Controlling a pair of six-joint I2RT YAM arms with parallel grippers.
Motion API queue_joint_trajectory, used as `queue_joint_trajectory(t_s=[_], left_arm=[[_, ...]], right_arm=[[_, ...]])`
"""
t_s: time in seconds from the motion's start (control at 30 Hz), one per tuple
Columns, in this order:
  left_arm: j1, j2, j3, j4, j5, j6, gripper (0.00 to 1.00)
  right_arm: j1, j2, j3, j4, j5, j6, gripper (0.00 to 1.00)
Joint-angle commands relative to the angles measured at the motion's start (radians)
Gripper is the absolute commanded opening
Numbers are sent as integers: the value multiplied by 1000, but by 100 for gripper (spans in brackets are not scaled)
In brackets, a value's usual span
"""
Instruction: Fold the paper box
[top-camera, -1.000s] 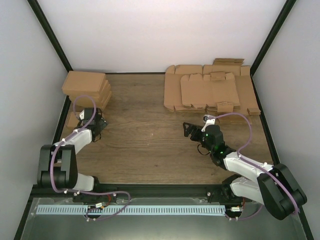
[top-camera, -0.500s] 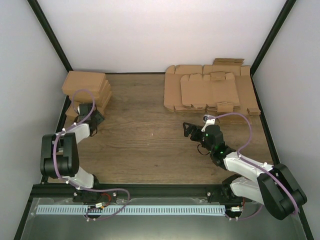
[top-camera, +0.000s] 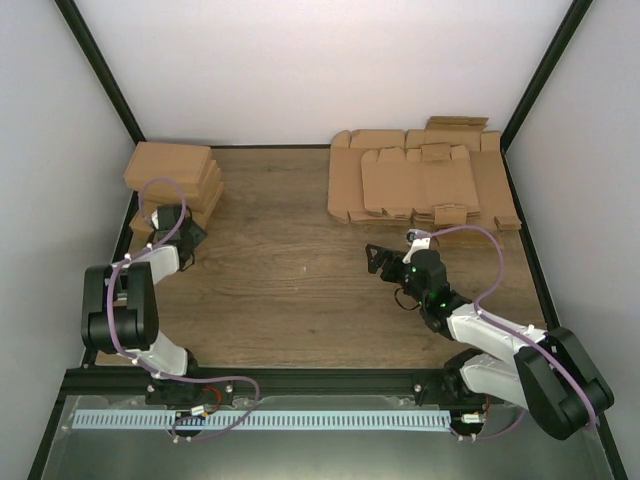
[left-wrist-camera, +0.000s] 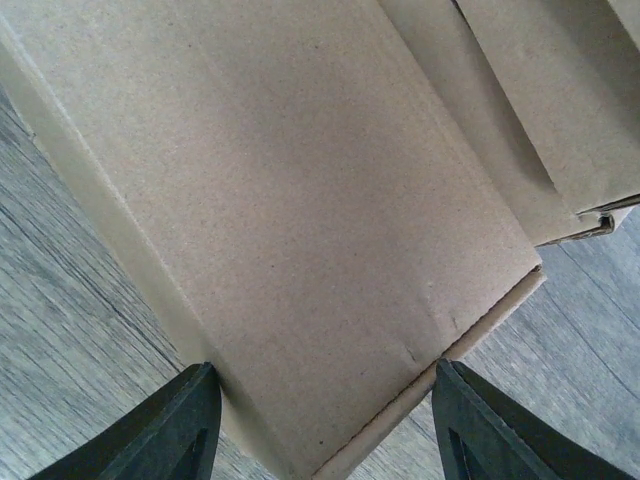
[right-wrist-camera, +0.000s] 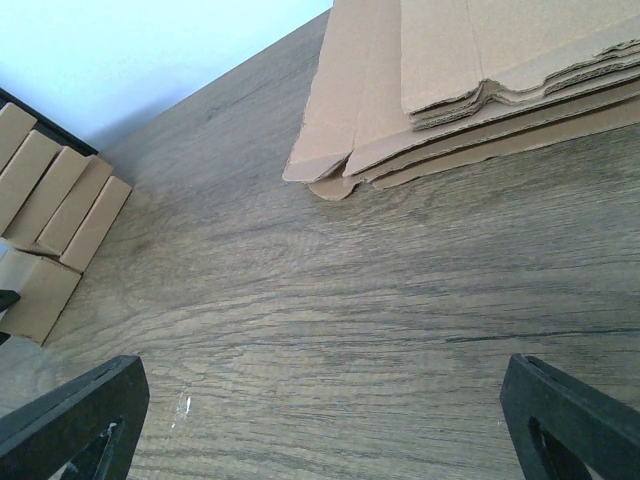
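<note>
In the left wrist view a folded light-brown cardboard box (left-wrist-camera: 300, 220) lies flat on the wooden table, one corner between my fingers. My left gripper (left-wrist-camera: 325, 420) stands at the far left of the table (top-camera: 185, 232), and both fingertips (left-wrist-camera: 190, 420) touch the box's edges. My right gripper (top-camera: 378, 258) is wide open and empty over bare wood right of the middle, seen also in the right wrist view (right-wrist-camera: 320, 420). No single flat box piece lies apart from the pile of sheets.
A group of shallow folded boxes (top-camera: 172, 170) stands at the back left, right beside the held box (left-wrist-camera: 560, 100). A pile of overlapping flat cardboard sheets (top-camera: 420, 180) fills the back right (right-wrist-camera: 480, 70). Walls close in both sides.
My left gripper has moved back and left, towards the group of folded boxes. The right arm has not moved.
</note>
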Motion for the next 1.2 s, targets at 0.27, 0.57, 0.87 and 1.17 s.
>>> queue_joint_trajectory(t_s=[0.27,0.57,0.87,1.17], left_arm=[[11,93,44,35,46,-30,60],[10,101,33,96,123,-84,60],[-8,125,32,127,146,-95,64],[-7,114,48,111,134,-77,76]], right_arm=[[-7,-10,-8,23,16,-7,100],[-7,-3,-5,23,20,-10,100],[-7,2,-3,20,21,-12,100],[-7,4,1,17,23,-13,100]])
